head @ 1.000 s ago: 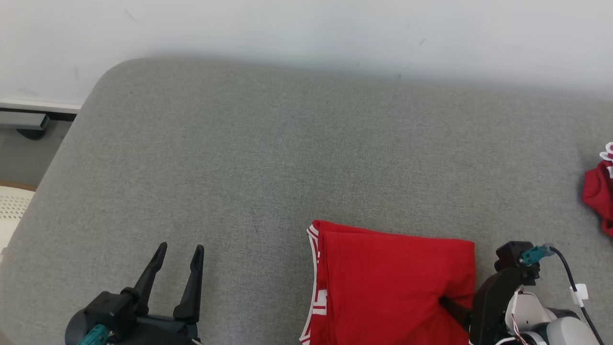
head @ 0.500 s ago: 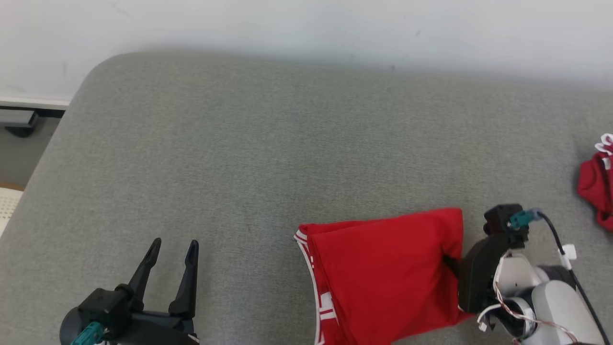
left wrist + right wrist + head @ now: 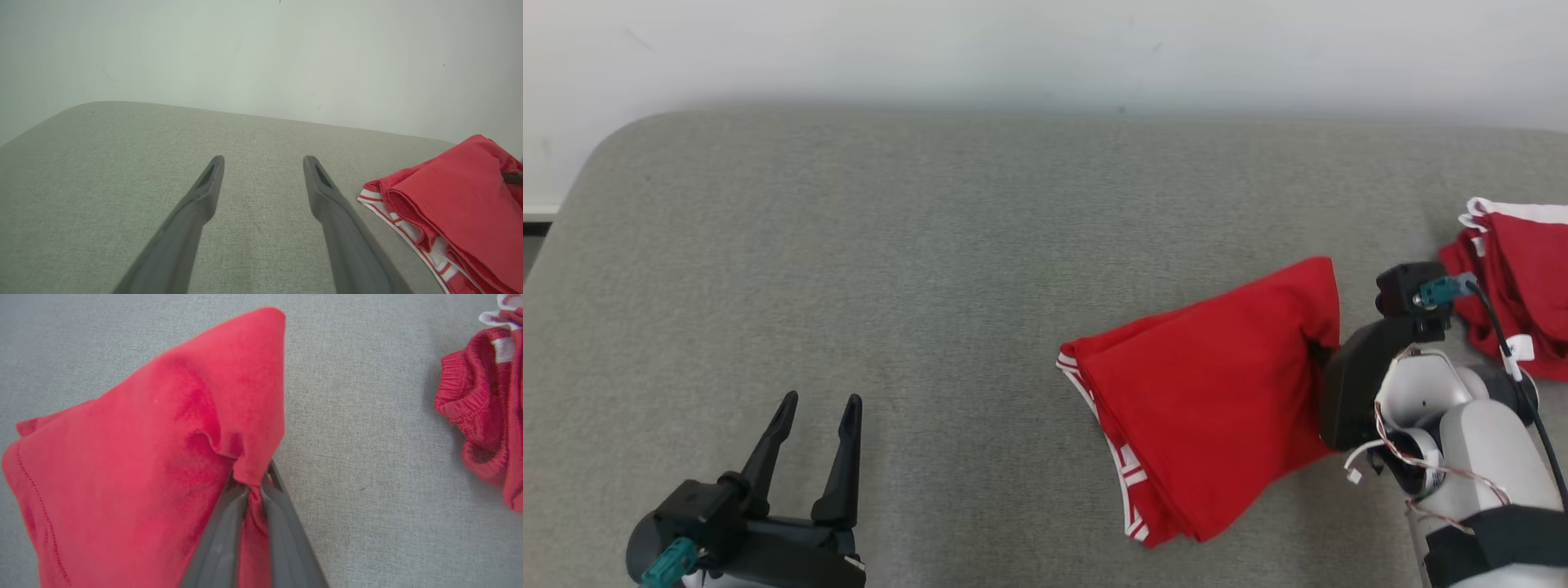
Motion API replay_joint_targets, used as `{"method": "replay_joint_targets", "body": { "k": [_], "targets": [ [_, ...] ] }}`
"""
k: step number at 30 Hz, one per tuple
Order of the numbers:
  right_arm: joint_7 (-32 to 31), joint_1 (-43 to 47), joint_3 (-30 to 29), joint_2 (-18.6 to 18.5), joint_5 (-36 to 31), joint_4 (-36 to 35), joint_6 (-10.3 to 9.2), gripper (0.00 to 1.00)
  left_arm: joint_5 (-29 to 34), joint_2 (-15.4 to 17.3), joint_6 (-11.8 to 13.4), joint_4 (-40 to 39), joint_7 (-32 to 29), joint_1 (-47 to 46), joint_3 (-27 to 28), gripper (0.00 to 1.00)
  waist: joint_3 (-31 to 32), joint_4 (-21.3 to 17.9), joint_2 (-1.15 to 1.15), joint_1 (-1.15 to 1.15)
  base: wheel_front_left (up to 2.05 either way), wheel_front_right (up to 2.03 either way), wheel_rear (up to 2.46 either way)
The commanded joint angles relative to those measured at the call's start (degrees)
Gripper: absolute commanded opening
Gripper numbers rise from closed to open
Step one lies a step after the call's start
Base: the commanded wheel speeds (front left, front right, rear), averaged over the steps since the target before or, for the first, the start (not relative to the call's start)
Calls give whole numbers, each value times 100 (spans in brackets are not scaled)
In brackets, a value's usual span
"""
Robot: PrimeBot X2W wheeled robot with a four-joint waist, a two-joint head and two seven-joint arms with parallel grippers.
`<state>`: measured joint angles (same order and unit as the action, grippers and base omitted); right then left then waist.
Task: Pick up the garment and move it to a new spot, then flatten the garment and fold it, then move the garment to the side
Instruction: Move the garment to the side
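The garment (image 3: 1217, 392) is a folded red piece with white-striped trim, lying on the grey cushion right of centre. My right gripper (image 3: 1313, 353) is shut on its right edge, and that edge is lifted. In the right wrist view the red cloth (image 3: 143, 465) is bunched between the two dark fingers (image 3: 220, 535). My left gripper (image 3: 818, 410) is at the lower left, open and holding nothing. From the left wrist the garment (image 3: 457, 212) lies off to the right of the spread fingers (image 3: 204, 192).
Another red garment (image 3: 1519, 286) with white trim lies crumpled at the right edge, close behind my right wrist, also seen as a ribbed red heap (image 3: 482, 412). The grey cushion (image 3: 931, 286) ends in a rounded corner at the far left, below a pale wall (image 3: 1013, 49).
My right gripper has shut on the garment's right edge and carried it up and to the right, tilting the fold. The camera has shifted. The left gripper has moved a little, staying level.
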<state>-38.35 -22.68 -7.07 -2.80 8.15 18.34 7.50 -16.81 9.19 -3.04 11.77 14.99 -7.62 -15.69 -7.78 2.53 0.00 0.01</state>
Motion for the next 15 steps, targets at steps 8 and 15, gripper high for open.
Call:
{"method": "replay_joint_targets", "body": {
  "k": [8, 15],
  "targets": [
    [519, -905, 37, -26, -248, 721, -1, 0, 80, 108, 31, -87, 26, -111, 137, 100, -13, -607, 0, -1, 0, 0, 0],
    [718, -1729, 226, -25, -230, 1604, -1, 0, 147, 197, 90, -178, 26, -195, 228, 100, -168, -1000, 0, -1, 0, 0, 0]
  ]
}}
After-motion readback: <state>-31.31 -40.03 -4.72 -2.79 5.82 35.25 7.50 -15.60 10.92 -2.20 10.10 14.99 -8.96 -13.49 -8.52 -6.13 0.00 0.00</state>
